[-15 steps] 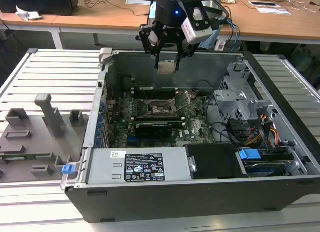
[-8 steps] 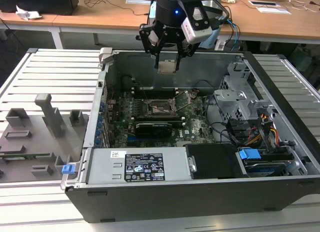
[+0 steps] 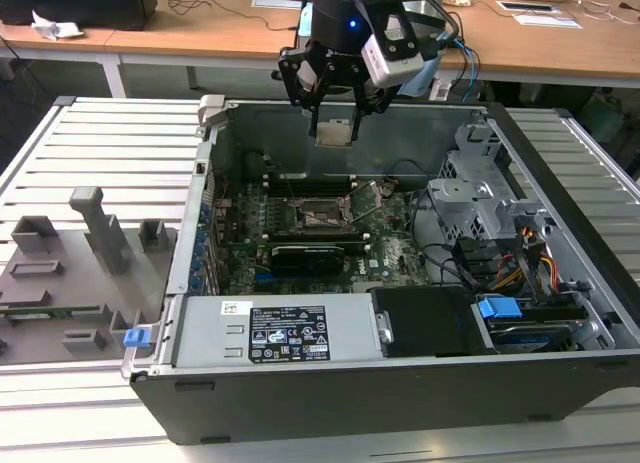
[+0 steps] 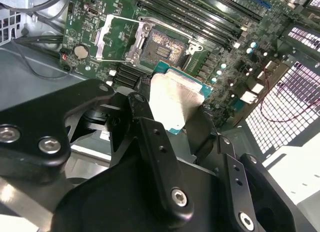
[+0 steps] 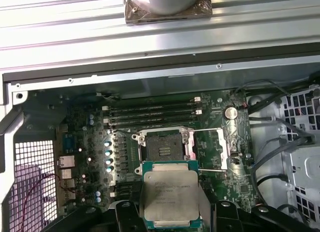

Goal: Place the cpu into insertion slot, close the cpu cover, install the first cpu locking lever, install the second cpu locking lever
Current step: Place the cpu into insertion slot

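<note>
Over the open computer case (image 3: pixel 350 388) — gripper (image 3: pixel 335 126) closed on the cpu (image 5: pixel 170 193), high above the insertion slot (image 3: pixel 322 217)

The computer case (image 3: pixel 400 393) lies open on the slatted table (image 3: pixel 110 133), with fixture blocks (image 3: pixel 95 233) beside it at the exterior view's left. The motherboard (image 3: pixel 392 251) lies inside the case. The insertion slot (image 3: pixel 322 215) sits at its middle, with the expansion card (image 3: pixel 315 255) just nearer the exterior camera. The cpu cover (image 5: pixel 215 149) is swung aside beside the slot (which lies uncovered). The cpu (image 5: pixel 170 194), clamped in the gripper (image 3: pixel 334 131), hangs above the board.
</note>
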Robot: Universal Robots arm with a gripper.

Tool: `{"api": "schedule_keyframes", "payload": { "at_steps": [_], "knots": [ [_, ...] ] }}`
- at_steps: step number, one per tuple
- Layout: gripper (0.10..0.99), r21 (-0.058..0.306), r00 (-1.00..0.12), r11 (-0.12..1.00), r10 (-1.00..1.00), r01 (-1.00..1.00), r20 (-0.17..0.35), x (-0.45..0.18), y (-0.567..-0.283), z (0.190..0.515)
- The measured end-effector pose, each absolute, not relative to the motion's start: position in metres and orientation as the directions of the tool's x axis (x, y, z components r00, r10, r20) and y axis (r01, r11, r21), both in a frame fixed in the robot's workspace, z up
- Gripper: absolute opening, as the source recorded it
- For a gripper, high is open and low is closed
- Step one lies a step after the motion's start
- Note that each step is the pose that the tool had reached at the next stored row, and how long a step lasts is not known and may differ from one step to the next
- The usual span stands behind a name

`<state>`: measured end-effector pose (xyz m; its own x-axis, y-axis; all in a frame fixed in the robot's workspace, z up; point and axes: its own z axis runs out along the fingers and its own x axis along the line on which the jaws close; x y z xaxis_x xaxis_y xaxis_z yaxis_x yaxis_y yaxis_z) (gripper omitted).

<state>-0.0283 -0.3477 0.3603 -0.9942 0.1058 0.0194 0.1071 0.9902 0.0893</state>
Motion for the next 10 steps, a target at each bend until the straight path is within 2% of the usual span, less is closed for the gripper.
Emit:
{"api": "schedule_keyframes", "payload": {
  "at_steps": [10],
  "knots": [
    [0.525,0.089,-0.992,0.988,0.121,0.123,0.019,-0.0283,-0.3477,0.3603]
  ]
}}
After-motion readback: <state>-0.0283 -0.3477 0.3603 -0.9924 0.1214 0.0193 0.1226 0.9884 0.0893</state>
